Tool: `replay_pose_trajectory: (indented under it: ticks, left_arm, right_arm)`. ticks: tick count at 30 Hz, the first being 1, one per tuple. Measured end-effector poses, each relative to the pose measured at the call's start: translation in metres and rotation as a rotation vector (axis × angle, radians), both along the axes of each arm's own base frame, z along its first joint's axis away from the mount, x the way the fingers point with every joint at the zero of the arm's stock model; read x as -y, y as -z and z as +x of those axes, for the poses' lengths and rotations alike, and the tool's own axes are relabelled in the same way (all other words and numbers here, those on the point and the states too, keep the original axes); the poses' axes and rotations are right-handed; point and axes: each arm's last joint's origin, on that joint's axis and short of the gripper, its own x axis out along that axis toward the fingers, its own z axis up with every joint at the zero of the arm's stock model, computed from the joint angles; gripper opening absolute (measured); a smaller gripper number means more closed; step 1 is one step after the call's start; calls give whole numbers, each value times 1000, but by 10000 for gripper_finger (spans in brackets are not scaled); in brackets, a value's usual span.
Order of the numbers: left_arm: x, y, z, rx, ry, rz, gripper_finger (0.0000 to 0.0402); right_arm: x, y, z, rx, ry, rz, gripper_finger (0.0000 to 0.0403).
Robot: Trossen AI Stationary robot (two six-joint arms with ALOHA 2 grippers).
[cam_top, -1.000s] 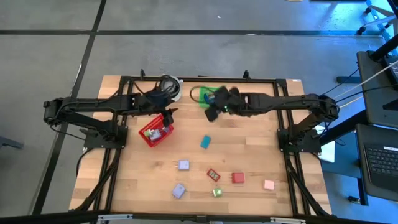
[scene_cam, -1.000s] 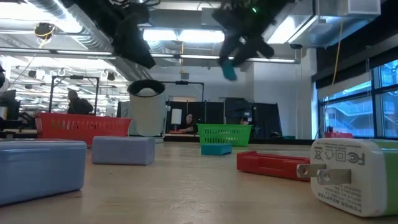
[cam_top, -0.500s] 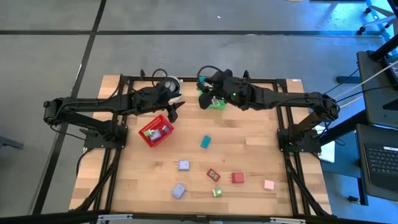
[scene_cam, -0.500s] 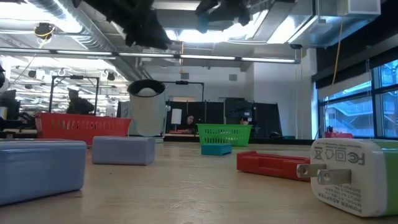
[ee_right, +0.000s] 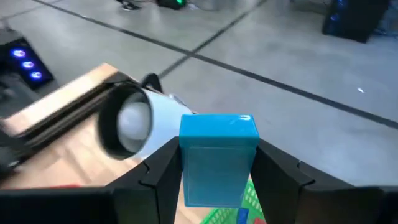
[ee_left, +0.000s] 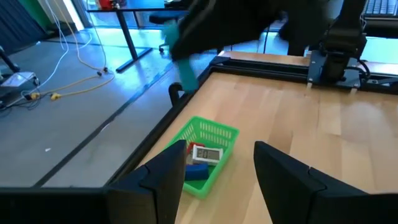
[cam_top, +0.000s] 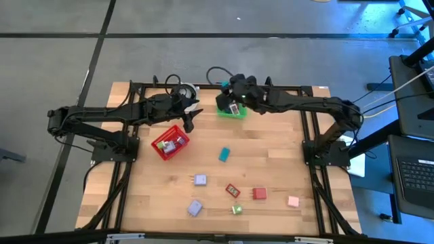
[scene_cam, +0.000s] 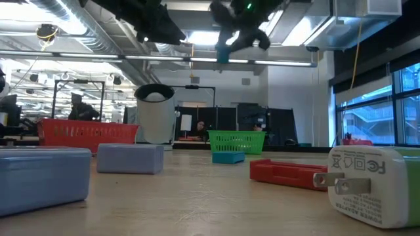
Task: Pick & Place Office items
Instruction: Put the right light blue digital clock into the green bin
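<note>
**A:** What lies nearest on the table (cam_top: 271, 156)?

**B:** Loose office items: a pink block (cam_top: 293, 201), a red one (cam_top: 259, 194), two lavender ones (cam_top: 194, 207) and, further in, a teal piece (cam_top: 224, 155). All sit well apart from each other on the bare wood.

**A:** And beyond those?

**B:** The red mesh basket (cam_top: 170, 142) sits to the left with a few pieces inside. Just past it the left pincer (ee_left: 214, 171) hangs in the air, partly open and holding nothing.

**A:** Where's the action?

**B:** At the far edge. The right pincer (ee_right: 214, 165) is clamped on a blue block (ee_right: 217, 158) and holds it high above the green rectangular basket (cam_top: 230, 108), which already has a couple of pieces in it. A white cup (cam_top: 186, 91) stands beside that basket.

**A:** So which step is this?

**B:** I'd say the carry is finished and the drop is due. Next, that pincer needs to be centred over the basket, lowered a little, and opened so the block falls inside rather than on the rim.
</note>
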Motion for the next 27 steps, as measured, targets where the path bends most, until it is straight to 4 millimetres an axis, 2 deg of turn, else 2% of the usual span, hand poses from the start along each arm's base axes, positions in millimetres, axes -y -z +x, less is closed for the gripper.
replay_pose_trajectory:
  ticks: [8, 15, 19, 27]
  left_arm:
    - [1, 0, 0, -3, 7, -2, 184]
    - [3, 2, 0, -21, 15, -11, 184]
    - [3, 3, 0, -28, 15, -14, 184]
    - [3, 3, 0, -28, 14, -15, 184]
  right_arm:
    - [33, 73, 27, -141, 69, 133, 169]
    - [51, 127, 35, -218, 88, 323, 169]
    - [55, 143, 37, -242, 91, 370, 169]
    - [56, 143, 37, -245, 87, 367, 179]
